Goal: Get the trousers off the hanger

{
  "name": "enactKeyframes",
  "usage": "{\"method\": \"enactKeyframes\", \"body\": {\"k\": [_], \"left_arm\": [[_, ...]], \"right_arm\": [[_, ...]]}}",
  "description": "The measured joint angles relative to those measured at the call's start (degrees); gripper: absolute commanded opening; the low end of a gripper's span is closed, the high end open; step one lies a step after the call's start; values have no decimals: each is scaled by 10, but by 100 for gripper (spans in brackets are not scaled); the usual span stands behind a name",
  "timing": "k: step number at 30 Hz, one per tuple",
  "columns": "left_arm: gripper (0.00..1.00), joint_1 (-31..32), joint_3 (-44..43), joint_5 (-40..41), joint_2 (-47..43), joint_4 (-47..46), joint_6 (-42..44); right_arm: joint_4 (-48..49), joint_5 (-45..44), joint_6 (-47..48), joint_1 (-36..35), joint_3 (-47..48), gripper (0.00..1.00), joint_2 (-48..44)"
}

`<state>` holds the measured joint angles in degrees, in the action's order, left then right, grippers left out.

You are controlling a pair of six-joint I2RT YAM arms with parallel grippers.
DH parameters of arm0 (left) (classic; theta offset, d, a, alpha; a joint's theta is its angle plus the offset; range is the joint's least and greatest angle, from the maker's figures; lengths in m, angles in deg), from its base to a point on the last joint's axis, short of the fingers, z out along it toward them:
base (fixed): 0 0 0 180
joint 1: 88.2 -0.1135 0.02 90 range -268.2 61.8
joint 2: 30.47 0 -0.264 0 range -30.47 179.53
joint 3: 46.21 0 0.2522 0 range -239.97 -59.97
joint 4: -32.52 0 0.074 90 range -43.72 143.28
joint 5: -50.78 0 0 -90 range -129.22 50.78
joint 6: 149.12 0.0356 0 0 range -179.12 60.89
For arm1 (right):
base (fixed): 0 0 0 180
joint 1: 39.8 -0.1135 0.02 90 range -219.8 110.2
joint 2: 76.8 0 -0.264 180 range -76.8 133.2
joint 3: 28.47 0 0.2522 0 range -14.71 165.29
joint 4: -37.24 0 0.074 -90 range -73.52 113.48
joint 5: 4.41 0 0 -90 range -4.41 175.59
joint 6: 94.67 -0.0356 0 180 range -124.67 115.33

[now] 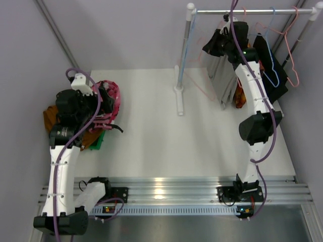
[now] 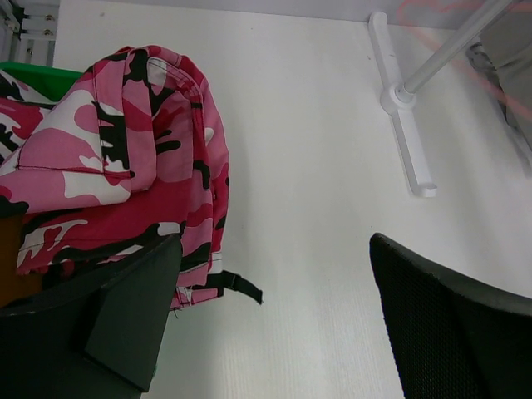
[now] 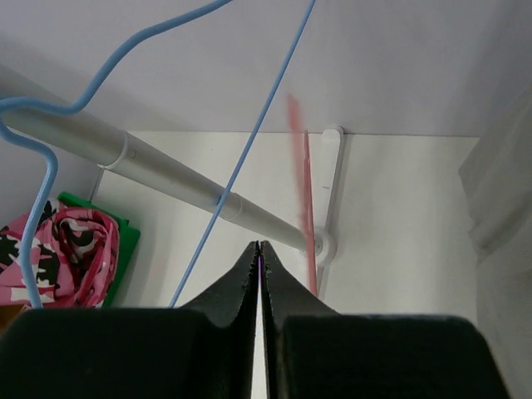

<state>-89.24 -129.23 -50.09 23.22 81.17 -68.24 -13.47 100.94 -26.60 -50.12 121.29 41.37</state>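
Observation:
The pink trousers with white-and-black print (image 1: 113,96) lie bunched on the table at the left, off any hanger. They also show in the left wrist view (image 2: 133,158) and the right wrist view (image 3: 71,249). Mustard-brown cloth (image 1: 50,118) lies beside them. My left gripper (image 2: 274,332) is open and empty just beside the pink trousers; it shows in the top view (image 1: 104,115). My right gripper (image 3: 260,245) is shut, up by the rack's rail (image 3: 166,170), near the hanging clothes (image 1: 216,44). A thin purple sliver sits between its tips; I cannot tell what it is.
A white clothes rack (image 1: 184,55) stands at the back right, its foot (image 2: 407,150) on the table. On it hang a grey garment (image 1: 224,75), a black garment (image 1: 275,83), an orange patterned garment (image 1: 239,96), a blue hanger (image 3: 249,125) and a pink hanger (image 1: 290,50). A green bin lies under the left pile.

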Motion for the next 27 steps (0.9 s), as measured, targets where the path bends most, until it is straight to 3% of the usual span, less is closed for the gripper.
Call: {"method": "enactKeyframes", "body": {"k": [10, 15, 17, 18, 20, 23, 24, 27], "left_arm": [[99, 0, 1, 11, -7, 0, 3], [99, 0, 4, 4, -18, 2, 19], [99, 0, 14, 0, -27, 3, 29], [99, 0, 21, -3, -32, 4, 34], [99, 0, 35, -10, -39, 11, 46], [99, 0, 47, -26, -38, 30, 62], [99, 0, 48, -28, -35, 36, 65], [99, 0, 44, -17, -14, 58, 80]], "right_arm": [[63, 38, -27, 0, -111, 0, -70], [82, 27, -10, 3, -275, 2, -186], [81, 24, 1, 8, -356, 8, -242], [86, 25, 9, 12, -398, 17, -268], [89, 37, 18, 26, -458, 25, -306], [93, 68, 30, 52, -525, 56, -352], [96, 75, 36, 58, -544, 72, -369], [97, 94, 55, 64, -590, 99, -438]]}}
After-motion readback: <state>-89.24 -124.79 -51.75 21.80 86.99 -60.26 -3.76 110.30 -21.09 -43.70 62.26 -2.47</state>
